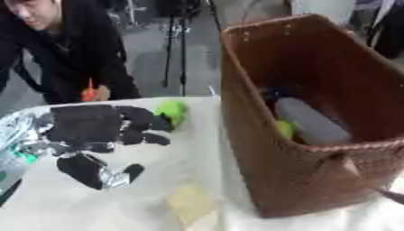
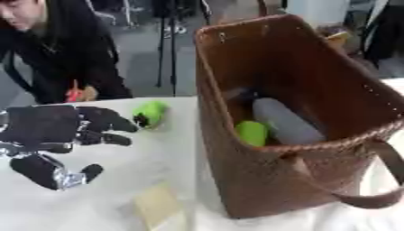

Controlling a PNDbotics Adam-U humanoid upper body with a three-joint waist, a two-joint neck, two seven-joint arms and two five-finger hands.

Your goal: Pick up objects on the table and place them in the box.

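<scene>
From the head camera I see my left hand over the white bench, coming in from the left side with its back turned up toward me. Its fingers are stretched out and spread apart, thumb hanging below them, and nothing is held. The fingertips reach toward a small green object lying on the bench near its far edge; the tips look just beside it, perhaps touching, though I cannot tell which (the black fingertip overlaps its left side in the left eye view).

To the right of that stands the box, a tall brown woven basket with a strap handle drooping at its near right corner. It sits upright on the bench, its near wall close to the green object but apart from it. Inside it I make out a second green object resting against the near wall, and beside it a long grey rounded thing lying slantwise along the bottom. Something dark sits behind those, too hidden to identify.

A pale yellowish flat patch lies on the bench in front of the basket's near left corner.
</scene>
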